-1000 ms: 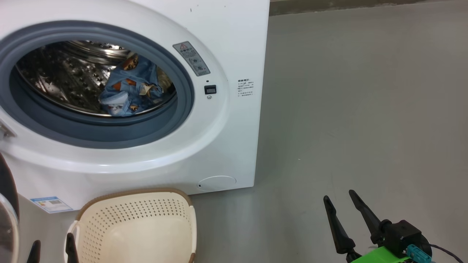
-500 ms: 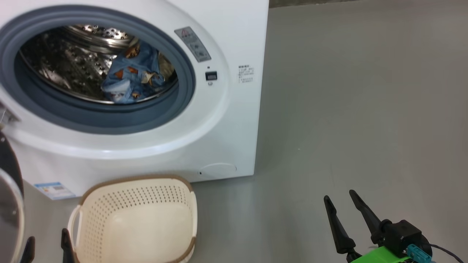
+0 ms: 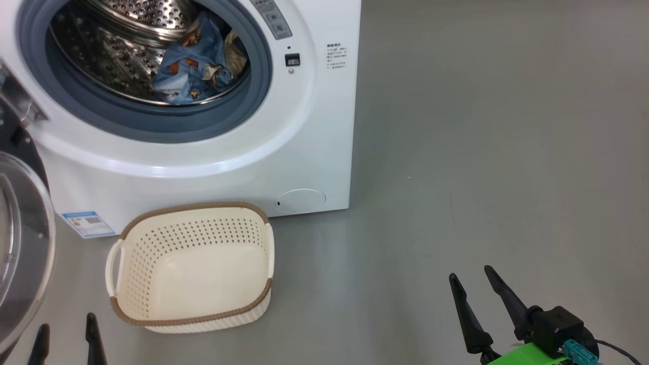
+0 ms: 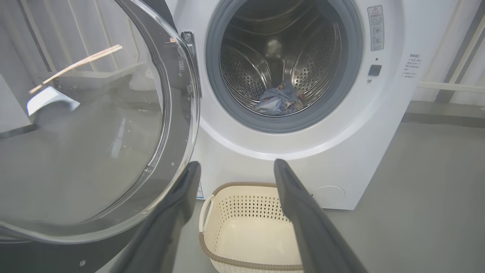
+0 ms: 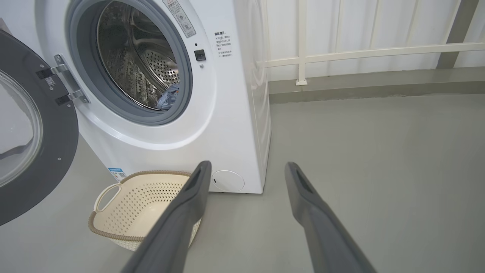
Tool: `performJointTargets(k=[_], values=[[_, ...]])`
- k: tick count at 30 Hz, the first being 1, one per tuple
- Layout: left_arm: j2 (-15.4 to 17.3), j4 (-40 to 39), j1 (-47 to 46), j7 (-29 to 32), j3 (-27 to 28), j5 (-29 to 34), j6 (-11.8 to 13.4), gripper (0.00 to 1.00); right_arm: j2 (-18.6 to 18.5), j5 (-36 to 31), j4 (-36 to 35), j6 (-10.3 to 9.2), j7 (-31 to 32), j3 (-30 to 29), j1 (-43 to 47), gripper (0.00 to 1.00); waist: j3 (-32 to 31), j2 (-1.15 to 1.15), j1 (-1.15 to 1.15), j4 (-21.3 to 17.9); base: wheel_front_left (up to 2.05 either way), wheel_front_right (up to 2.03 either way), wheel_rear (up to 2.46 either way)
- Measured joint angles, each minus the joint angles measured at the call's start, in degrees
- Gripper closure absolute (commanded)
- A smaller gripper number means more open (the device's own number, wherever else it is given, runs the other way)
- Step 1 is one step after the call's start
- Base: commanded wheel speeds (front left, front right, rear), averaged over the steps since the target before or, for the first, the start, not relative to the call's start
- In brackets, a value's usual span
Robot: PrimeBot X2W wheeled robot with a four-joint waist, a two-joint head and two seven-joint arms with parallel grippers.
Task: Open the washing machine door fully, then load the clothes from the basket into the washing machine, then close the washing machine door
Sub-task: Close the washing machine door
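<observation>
Though agape, left pincer [image 3: 67,324], right pincer [image 3: 469,272] high.

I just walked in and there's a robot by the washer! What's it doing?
It's doing laundry. The clothes lie inside the washer, and the basket in front of it is empty. The door hangs wide open on the left. The left gripper and the right gripper are both open, holding and touching nothing. Closing the door is what's left.
</observation>
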Motion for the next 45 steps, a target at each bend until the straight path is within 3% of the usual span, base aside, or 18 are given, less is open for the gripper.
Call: performJointTargets(k=[24, 45], values=[[-0.13, -0.87, 0.75, 0.00, -0.82, -0.19, 0.00, 0.00, 0.00, 0.00, 0.51, 0.00, 0.00, 0.23, 0.08, 0.00, -2.86, 0.00, 0.00, 2.16, -0.10, 0.10, 0.00], [-0.13, -0.99, 1.57, 0.00, -1.23, -1.66, 3.08, 0.00, 0.00, -0.01, 0.77, 0.00, 0.00, 0.58, 0.97, 0.00, -3.02, 0.00, 0.00, 13.16, 0.00, 0.00, 0.00]])
